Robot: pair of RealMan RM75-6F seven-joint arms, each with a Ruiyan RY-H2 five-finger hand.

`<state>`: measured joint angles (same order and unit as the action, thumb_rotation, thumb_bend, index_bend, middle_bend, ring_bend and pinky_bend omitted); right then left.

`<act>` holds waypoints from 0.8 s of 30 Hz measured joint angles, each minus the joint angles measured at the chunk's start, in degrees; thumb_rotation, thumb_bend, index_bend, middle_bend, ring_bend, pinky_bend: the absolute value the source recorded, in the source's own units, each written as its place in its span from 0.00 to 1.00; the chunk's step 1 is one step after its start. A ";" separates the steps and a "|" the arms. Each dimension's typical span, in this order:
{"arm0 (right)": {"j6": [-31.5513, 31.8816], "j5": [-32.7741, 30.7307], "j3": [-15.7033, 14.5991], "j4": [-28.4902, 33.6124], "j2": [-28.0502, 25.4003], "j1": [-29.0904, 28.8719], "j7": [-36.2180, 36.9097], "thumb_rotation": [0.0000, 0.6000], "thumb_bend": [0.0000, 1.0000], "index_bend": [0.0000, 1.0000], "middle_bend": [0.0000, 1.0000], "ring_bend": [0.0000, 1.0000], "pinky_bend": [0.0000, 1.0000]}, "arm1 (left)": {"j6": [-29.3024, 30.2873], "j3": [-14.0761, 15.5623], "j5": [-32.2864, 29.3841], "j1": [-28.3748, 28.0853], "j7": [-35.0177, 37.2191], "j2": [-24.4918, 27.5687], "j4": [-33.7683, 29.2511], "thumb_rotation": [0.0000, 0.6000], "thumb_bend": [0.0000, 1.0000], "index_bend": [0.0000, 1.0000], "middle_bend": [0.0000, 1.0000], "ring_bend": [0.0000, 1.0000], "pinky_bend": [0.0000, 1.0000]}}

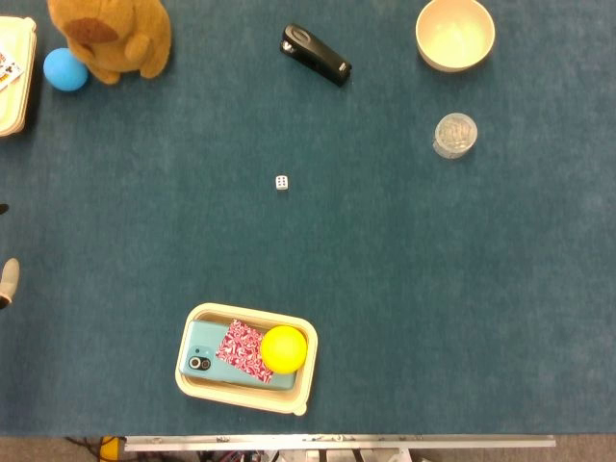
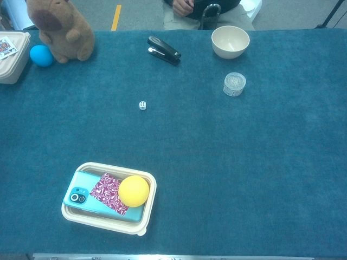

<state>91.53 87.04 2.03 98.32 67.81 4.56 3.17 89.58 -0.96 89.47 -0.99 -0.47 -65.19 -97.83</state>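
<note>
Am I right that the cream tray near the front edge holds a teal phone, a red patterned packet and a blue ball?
Not quite. In the tray, the ball is yellow, as the head view shows. The phone and the packet are as you say.

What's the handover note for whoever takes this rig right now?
Left hand: only a sliver at the left edge of the head view; state unclear, touching nothing.
Right hand: not in view.
Near edge: cream tray holds a teal phone, a red-and-white patterned packet on it, and a yellow ball.
Loose on the cloth: die mid-table, black stapler, cream bowl, clear lidded jar, brown plush toy, blue ball.
Done: tray loaded. Left: nothing is held.
</note>
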 measured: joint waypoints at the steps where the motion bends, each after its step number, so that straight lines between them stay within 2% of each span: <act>1: -0.05 -0.03 0.01 -0.01 0.01 -0.02 0.00 1.00 0.29 0.37 0.23 0.01 0.06 | -0.07 0.00 -0.01 -0.03 0.02 0.01 0.00 1.00 0.36 0.25 0.28 0.17 0.04; 8: -0.20 -0.09 0.00 -0.11 -0.01 -0.03 0.43 1.00 0.29 0.37 0.23 0.01 0.06 | -0.65 -0.07 -0.07 -0.44 1.05 0.43 -0.03 1.00 0.36 0.25 0.28 0.17 0.04; 16: -0.49 0.09 0.16 0.12 -0.15 -0.33 0.87 1.00 0.29 0.37 0.23 0.01 0.06 | -3.72 -0.12 0.93 -2.66 5.55 2.44 -0.87 1.00 0.36 0.25 0.29 0.19 0.06; 19: -0.78 0.15 0.24 0.30 -0.25 -0.58 0.95 1.00 0.29 0.37 0.23 0.01 0.06 | -6.12 -0.10 1.73 -4.46 8.07 3.50 -1.35 1.00 0.36 0.25 0.32 0.21 0.12; 22: -1.08 0.05 0.29 0.39 -0.25 -0.75 0.79 1.00 0.29 0.37 0.23 0.01 0.06 | -8.68 -0.31 2.52 -6.76 10.50 4.48 -1.71 1.00 0.36 0.25 0.39 0.29 0.21; 24: -1.49 -0.12 0.28 0.41 -0.20 -0.90 0.62 1.00 0.29 0.37 0.23 0.01 0.06 | -10.36 -0.56 2.97 -8.36 12.21 4.84 -1.85 1.00 0.36 0.25 0.48 0.37 0.33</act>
<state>90.04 86.92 2.31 98.73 67.61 3.66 3.79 79.22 -1.53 92.44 -9.35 11.74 -60.36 -99.68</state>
